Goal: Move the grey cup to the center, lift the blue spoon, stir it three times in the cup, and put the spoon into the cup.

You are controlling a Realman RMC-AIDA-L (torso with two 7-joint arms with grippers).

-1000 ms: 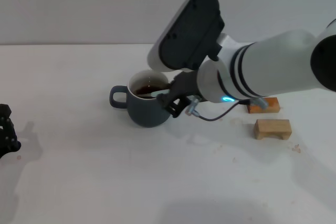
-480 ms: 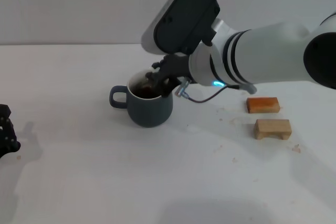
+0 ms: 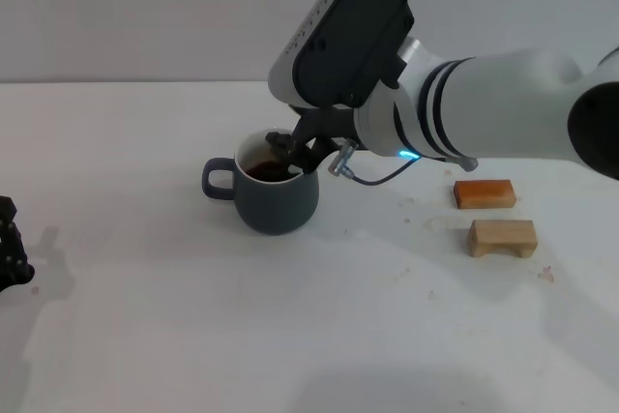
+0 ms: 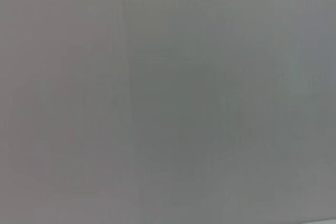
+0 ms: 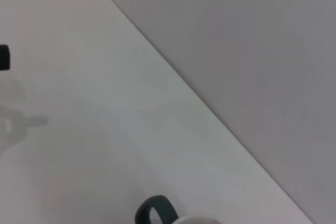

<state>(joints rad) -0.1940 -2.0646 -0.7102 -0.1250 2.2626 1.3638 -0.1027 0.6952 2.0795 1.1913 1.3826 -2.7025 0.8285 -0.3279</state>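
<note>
Right tool [image 3: 293,150] over the mug's rim at its 1 o'clock, grip state cannot tell | rounded slate-grey ceramic mug [image 3: 276,195] with dark brown liquid mid-tabletop [image 3: 193,316], handle at 9 o'clock | spoon partly visible | left tool [image 3: 10,253] parked at 9 o'clock edge

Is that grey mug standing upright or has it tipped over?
Upright. The grey cup sits flat on the table, its mouth facing up with dark liquid level inside, while the right gripper hovers over its rim.
</note>
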